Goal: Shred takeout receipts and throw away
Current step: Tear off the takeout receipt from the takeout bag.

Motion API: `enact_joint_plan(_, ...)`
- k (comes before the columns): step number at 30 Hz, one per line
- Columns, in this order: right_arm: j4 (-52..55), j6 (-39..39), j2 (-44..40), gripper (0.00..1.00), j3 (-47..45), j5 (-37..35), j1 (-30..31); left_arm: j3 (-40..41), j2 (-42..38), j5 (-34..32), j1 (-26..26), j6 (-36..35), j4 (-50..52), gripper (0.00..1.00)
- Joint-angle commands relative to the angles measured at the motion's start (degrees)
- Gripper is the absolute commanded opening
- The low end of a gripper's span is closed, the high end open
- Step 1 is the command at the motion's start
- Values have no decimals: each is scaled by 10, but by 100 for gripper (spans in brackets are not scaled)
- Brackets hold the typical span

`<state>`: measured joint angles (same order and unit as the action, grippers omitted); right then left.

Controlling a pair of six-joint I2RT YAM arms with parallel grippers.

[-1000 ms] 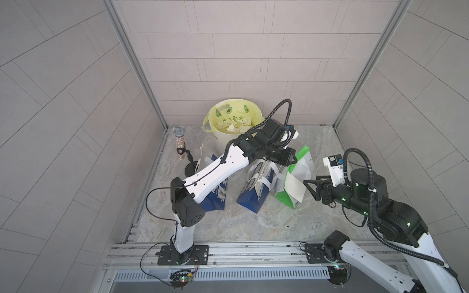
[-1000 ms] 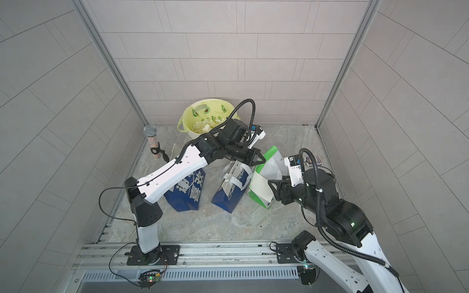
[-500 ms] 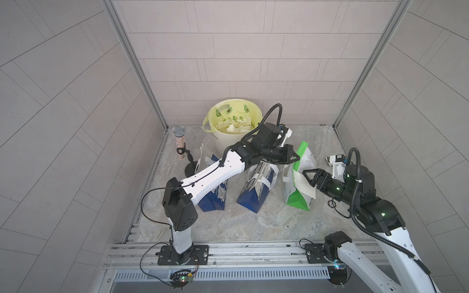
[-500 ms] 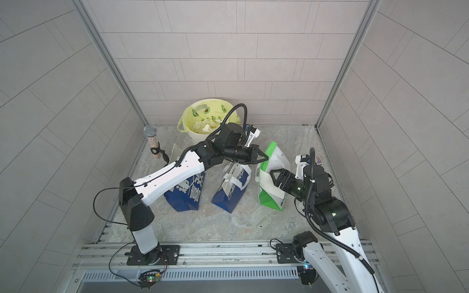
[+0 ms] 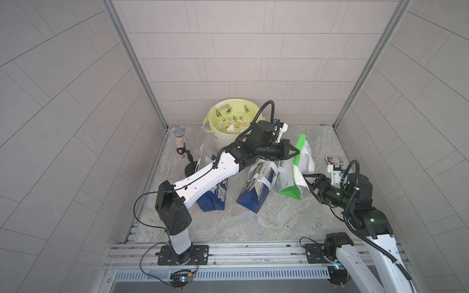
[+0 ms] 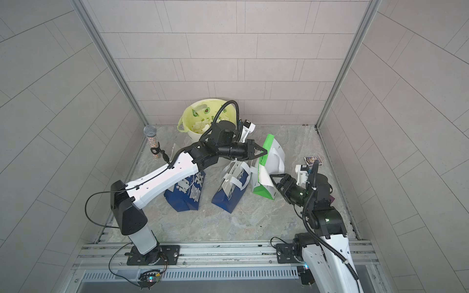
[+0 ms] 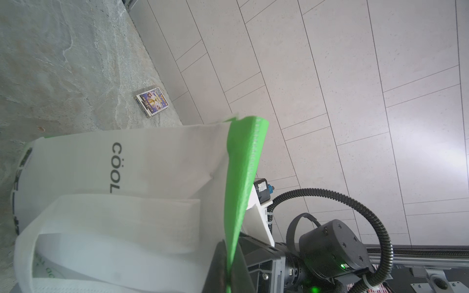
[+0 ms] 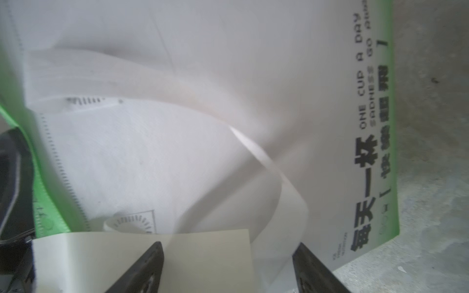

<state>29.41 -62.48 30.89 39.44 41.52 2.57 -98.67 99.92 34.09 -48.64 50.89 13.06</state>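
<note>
The left claw is pinching the green top hem of the green-and-white bag, jaws fully closed on the fabric, and is holding that bag upright at about 2 o'clock on the bench. The right claw is reaching in from roughly 4 o'clock with its jaws standing wide and gripping nothing.

The takeout receipt, a pale slip, is lying against the bag's face on the side turned toward the right arm. In the right wrist view one open finger is sitting in front of the paper and the other is sitting out past its free edge.

The step in hand is probably taking hold of that slip so it can be pulled off the bag. To do it well, the right claw should be closing on the paper alone, biting in from the edge, and not on the white handle strap looping just behind it. The left claw should be bracing the hem firmly so the bag is not sliding or tipping. Whether the slip is fastened to the bag I cannot tell, so a slow, even pull is likely safer than a snatch.

The scraps are going to the yellow bin at 12 o'clock, which is holding torn paper.
</note>
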Motion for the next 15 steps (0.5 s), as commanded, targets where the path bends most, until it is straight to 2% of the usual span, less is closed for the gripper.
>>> enact_joint_plan(1, -87, -48, -4, 79, 5, 49, -3, 3, -21, 7, 3, 9, -56, 0)
enact_joint_plan(9, -82, -61, -14, 76, 28, 41, -7, 5, -17, -1, 7, -15, -26, 0)
enact_joint_plan(15, 85, 7, -7, 74, 79, -25, -9, 4, -15, -4, 11, -28, -17, 0)
